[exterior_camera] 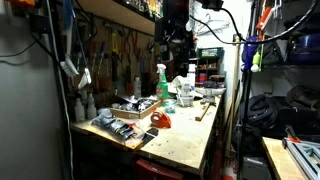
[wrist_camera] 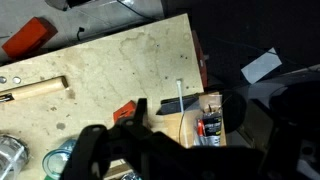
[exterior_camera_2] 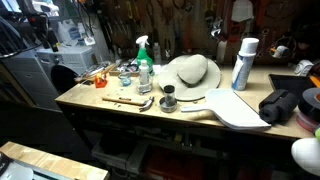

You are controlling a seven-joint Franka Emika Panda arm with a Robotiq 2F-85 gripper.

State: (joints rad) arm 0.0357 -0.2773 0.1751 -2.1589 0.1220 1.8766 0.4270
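My gripper (wrist_camera: 188, 128) shows as dark blurred fingers across the bottom of the wrist view, spread apart with nothing between them. It hangs well above the wooden workbench (wrist_camera: 110, 60). Below the fingers lie a small box with a battery-like pack (wrist_camera: 205, 122), a white cable tie (wrist_camera: 178, 95) and a black bracket (wrist_camera: 165, 104). A hammer handle (wrist_camera: 35, 88) lies at the left, and a red object (wrist_camera: 28, 38) sits at the upper left. In an exterior view the dark arm and gripper (exterior_camera: 178, 52) hang over the back of the bench.
In both exterior views a green spray bottle (exterior_camera: 161, 85) (exterior_camera_2: 143, 60) stands on the bench. A straw hat (exterior_camera_2: 190, 72), a white can (exterior_camera_2: 243, 62), a white dustpan (exterior_camera_2: 238, 110) and a black cloth (exterior_camera_2: 280, 105) lie there. Tools (exterior_camera: 118, 125) crowd one edge.
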